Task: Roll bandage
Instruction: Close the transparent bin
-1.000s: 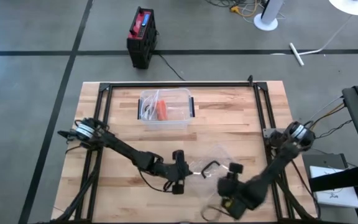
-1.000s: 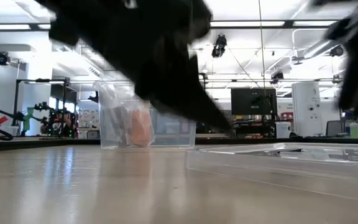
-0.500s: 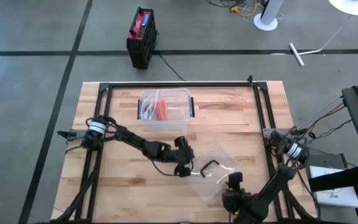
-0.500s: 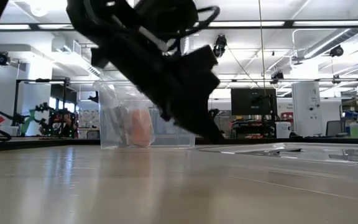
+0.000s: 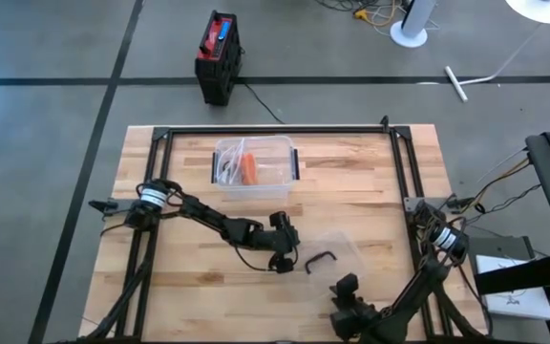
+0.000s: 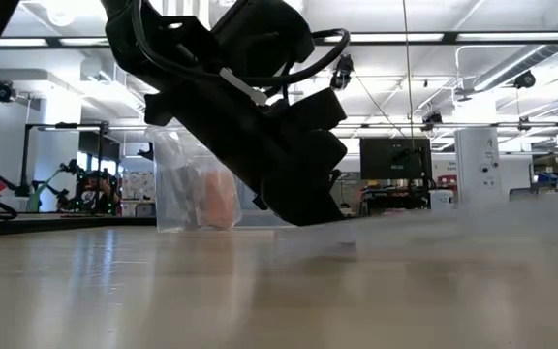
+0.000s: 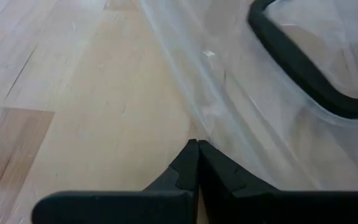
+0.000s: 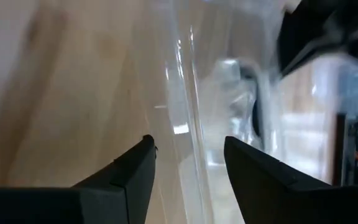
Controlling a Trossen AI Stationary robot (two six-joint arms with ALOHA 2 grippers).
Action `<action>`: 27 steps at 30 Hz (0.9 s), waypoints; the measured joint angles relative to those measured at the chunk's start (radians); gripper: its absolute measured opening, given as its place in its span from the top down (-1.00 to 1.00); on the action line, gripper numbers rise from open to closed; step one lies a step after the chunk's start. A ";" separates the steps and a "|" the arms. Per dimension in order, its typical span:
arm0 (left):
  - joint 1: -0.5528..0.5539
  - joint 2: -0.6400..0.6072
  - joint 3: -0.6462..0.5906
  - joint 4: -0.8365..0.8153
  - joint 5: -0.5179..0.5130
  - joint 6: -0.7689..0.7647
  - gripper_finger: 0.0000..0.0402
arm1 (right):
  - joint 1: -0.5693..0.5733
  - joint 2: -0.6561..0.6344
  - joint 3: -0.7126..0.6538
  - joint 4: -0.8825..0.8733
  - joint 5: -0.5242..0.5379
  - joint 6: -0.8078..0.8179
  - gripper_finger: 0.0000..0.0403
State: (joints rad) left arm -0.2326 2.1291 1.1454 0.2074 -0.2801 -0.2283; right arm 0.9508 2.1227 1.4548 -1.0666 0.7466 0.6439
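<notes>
The bandage [image 5: 249, 170], an orange roll, lies inside a clear bin [image 5: 286, 153] at the table's far middle, out of reach of both grippers. A clear lid [image 5: 340, 248] with a black handle [image 5: 320, 260] is near the table's middle. My left gripper [image 5: 285, 260] is shut, its tips at the lid's left edge. My right gripper [image 5: 345, 285] is open at the lid's near side. In the right wrist view the lid's rim [image 8: 185, 93] runs ahead of the gap between its fingers. My left gripper's shut fingertips [image 7: 197, 149] stand against the lid's outer rim [image 7: 199, 127], slanting down from the table's left; whether they press it I cannot tell. The lid is tilted, its right side raised off the wood. Whether my right gripper touches the lid's near edge cannot be told.
Black frame rails [image 5: 275, 131] run along the table's far side and down both sides. The bin also holds some white things [image 5: 227, 167]. Bare wood lies to the left [image 5: 189, 277] of the lid and between the lid and the bin.
My left gripper has swung toward the table's far edge and a little right, sinking onto the lid's left edge. My right gripper has drawn back off the lid toward the table's near edge and rolled its wrist. The lid has shifted a little on the wood.
</notes>
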 joint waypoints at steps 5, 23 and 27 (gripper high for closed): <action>-0.005 -0.001 0.000 0.003 0.004 0.003 0.99 | -0.004 -0.002 0.085 -0.008 0.069 -0.060 0.09; -0.040 -0.007 0.000 0.040 0.036 0.048 0.99 | -0.051 -0.006 0.189 -0.062 0.220 -0.255 0.24; -0.047 -0.017 -0.001 0.027 0.041 0.058 0.98 | -0.038 -0.006 0.227 -0.126 0.117 -0.232 0.28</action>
State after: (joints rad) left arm -0.2798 2.1124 1.1446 0.2341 -0.2390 -0.1700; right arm 0.9130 2.1162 1.6820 -1.1923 0.8637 0.4114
